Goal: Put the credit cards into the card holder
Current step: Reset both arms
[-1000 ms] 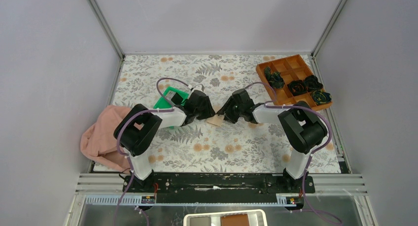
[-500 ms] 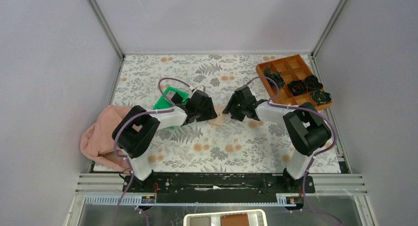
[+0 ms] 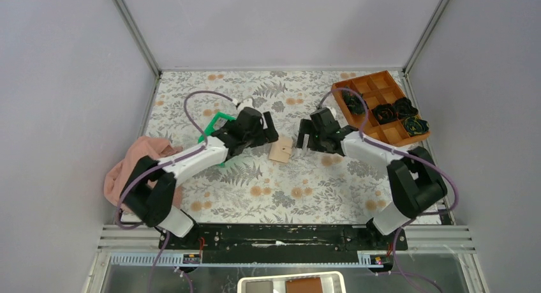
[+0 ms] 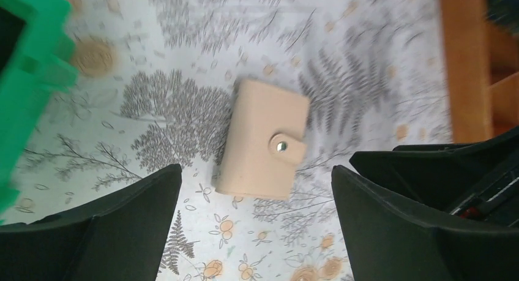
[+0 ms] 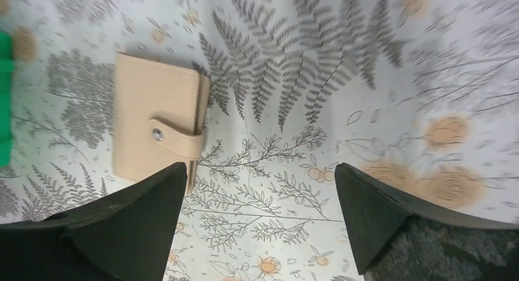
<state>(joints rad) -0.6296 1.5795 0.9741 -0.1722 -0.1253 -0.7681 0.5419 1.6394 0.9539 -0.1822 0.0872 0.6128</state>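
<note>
The tan card holder (image 3: 281, 150) lies folded shut on the floral table, its snap tab (image 4: 282, 147) on top. It lies flat between the two grippers, touched by neither. My left gripper (image 3: 272, 128) hovers just left of it, open and empty; in the left wrist view (image 4: 257, 232) the card holder (image 4: 263, 140) sits beyond the fingertips. My right gripper (image 3: 303, 136) hovers just to its right, open and empty (image 5: 257, 226), with the card holder (image 5: 156, 125) off its left finger (image 5: 116, 226). No credit cards are in view.
A green tray (image 3: 215, 124) sits behind the left arm, mostly hidden by it. An orange-brown compartment box (image 3: 376, 108) with dark rosette lumps (image 3: 403, 108) stands at the back right. A pink cloth (image 3: 131, 172) lies at the table's left edge.
Both grippers have opened wide and drawn back and up from the card holder. It now lies free and closed on the table between them.
</note>
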